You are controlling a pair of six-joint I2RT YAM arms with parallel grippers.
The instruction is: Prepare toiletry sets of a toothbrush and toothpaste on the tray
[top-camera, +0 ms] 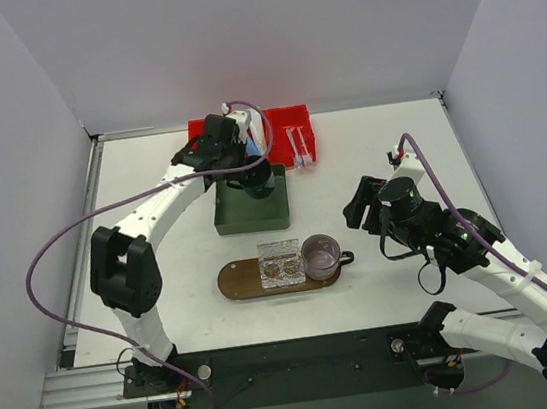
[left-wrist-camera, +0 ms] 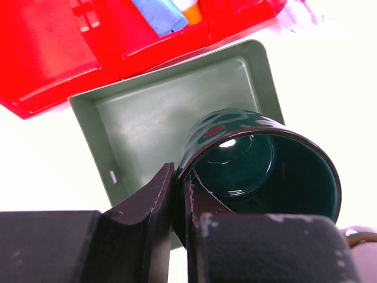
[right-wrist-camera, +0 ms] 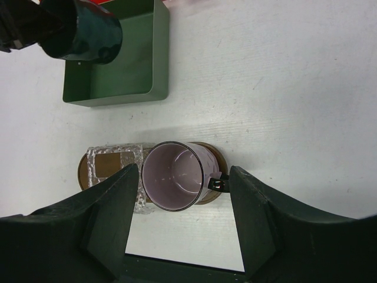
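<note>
Both extended | left pincer (left-wrist-camera: 179,177) clamps green mug (left-wrist-camera: 235,125) (over box (left-wrist-camera: 147,118)) | right pincer (right-wrist-camera: 182,174) gapes near tray (top-camera: 233,281)

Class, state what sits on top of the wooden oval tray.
An empty lilac mug and a clear crinkly packet stand side by side on the tray. The wood beneath them is covered and cannot be checked.

on the tray (top-camera: 231,281) only the 9 o'clock end lies bare; a clear packet (top-camera: 281,261) at its middle and a pink mug (top-camera: 321,256) at 3 o'clock fill the rest. at 12 o'clock stands the green box (top-camera: 240,219), the left gripper (left-wrist-camera: 179,184) and its dark mug (left-wrist-camera: 259,165) over it.
</note>
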